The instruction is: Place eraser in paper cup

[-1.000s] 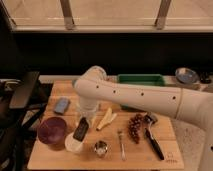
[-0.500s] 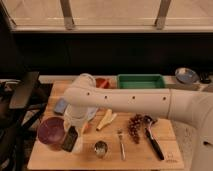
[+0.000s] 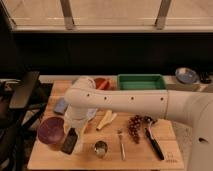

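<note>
My white arm reaches in from the right and bends down over the front left of the wooden table [image 3: 165, 157]. My gripper [image 3: 73, 133] hangs beside the purple bowl [image 3: 51, 131] and is opening around the eraser [image 3: 69, 142], a small black block tilted well above the table top. The eraser's left edge is close to the bowl's right rim. The paper cup is hidden behind my gripper and the eraser. A small shiny metal cup [image 3: 100, 148] stands to the right of the eraser.
A blue-grey block [image 3: 60, 106] lies behind the bowl. A green tray [image 3: 141, 81] and a red object [image 3: 101, 83] are at the back. Yellow pieces [image 3: 106, 120], grapes [image 3: 135, 128], a fork [image 3: 121, 145] and a black-handled tool [image 3: 154, 141] lie to the right.
My arm has swung left and forward, and the gripper has carried the eraser down and to the left, closer to the purple bowl. The paper cup, visible a second ago, is now covered.
</note>
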You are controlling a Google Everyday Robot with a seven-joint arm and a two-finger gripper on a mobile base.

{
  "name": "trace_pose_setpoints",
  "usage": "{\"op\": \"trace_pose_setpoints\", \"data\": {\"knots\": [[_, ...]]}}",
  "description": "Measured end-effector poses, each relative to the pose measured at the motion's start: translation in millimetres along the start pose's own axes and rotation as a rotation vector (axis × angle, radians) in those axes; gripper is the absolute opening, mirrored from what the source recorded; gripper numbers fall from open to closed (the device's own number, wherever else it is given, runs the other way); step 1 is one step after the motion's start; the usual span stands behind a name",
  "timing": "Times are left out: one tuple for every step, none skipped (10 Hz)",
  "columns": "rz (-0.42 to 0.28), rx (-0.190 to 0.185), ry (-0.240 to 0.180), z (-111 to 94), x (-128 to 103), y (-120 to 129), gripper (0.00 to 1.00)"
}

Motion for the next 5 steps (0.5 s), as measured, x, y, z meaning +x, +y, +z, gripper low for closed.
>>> {"op": "trace_pose_setpoints", "data": {"knots": [[-0.003, 0.002, -0.005, 2.7, 0.0, -1.0, 0.5], [-0.003, 0.001, -0.008, 4.9, 0.3, -1.1, 0.6], [-0.003, -0.003, -0.009, 6.9, 0.1, -0.6, 0.7], [-0.002, -0.004, -0.012, 8.6, -0.6, 0.6, 0.77], [0.005, -0.001, -0.011, 9.6, -0.5, 3.7, 0.8]]}}
